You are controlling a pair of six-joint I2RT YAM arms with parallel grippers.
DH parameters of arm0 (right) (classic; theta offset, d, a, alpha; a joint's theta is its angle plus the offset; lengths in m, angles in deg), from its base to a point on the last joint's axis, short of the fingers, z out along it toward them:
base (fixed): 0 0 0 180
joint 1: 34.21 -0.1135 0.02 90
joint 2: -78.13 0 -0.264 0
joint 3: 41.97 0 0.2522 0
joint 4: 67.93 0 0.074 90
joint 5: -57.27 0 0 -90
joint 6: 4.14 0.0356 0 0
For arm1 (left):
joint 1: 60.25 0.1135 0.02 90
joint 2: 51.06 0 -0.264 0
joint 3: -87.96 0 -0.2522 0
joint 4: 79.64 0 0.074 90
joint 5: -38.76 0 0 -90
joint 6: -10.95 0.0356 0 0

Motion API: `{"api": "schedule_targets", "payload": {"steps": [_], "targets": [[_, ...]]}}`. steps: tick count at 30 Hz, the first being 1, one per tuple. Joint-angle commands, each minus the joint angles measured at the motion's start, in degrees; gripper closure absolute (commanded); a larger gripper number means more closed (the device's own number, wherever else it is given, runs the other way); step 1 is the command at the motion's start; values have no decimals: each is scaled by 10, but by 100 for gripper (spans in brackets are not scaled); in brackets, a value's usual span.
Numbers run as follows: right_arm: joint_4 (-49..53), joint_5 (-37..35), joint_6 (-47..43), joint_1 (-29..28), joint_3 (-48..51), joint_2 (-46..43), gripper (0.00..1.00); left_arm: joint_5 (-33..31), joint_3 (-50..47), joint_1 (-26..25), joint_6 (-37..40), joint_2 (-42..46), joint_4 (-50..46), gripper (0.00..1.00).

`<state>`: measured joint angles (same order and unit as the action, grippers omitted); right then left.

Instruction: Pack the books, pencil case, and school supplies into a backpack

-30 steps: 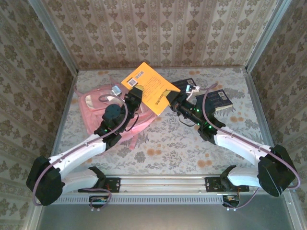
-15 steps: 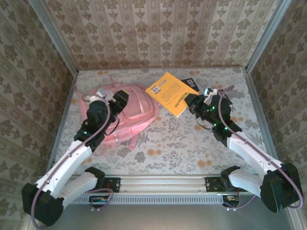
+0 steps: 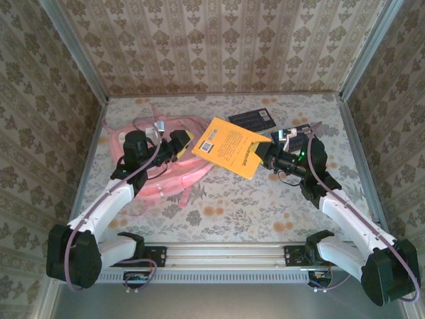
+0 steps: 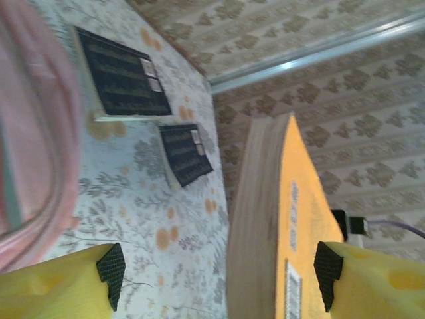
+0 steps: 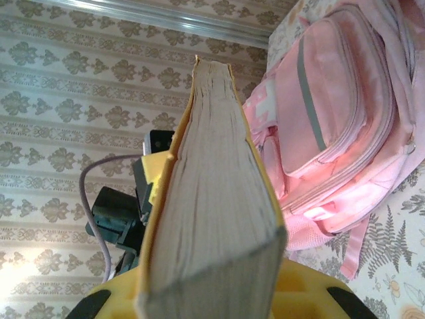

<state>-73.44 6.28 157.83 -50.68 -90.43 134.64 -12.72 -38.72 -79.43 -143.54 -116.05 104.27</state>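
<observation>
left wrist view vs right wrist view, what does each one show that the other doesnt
Left wrist, not right: two navy books lying flat on the table. Right wrist, not left: the zipped front pockets of the pink backpack, and the right end effector clamping the orange-yellow book by its page edge. Both: the orange-yellow book and some of the pink backpack.

Bright even light; close orange-yellow book (image 4: 265, 219) softly blurred

backpack (image 3: 166, 176): left side of the worktop (image 3: 232, 199)
big book (image 3: 229, 145): right of backpack, raised, in right claw (image 3: 264, 155)
small books (image 3: 252, 119): far right, behind big book
</observation>
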Motion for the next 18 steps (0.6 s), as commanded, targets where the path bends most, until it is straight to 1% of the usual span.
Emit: {"api": "schedule_targets", "payload": {"steps": [1, 8, 11, 14, 18], "targets": [[-47, 27, 6, 3, 6, -13, 100, 57, -4, -15, -39, -15, 99, 24], [-60, 20, 17, 2, 4, -5, 100, 47, 0, -61, -43, -45, 125, 32], [-64, 17, 21, 4, 1, -3, 100, 44, -6, -66, -46, -52, 135, 34], [-66, 13, 23, 3, 0, 1, 100, 40, -12, -66, -51, -53, 142, 37], [-77, 12, 28, 5, -1, 7, 100, 41, -10, -66, -52, -64, 143, 38]]}}
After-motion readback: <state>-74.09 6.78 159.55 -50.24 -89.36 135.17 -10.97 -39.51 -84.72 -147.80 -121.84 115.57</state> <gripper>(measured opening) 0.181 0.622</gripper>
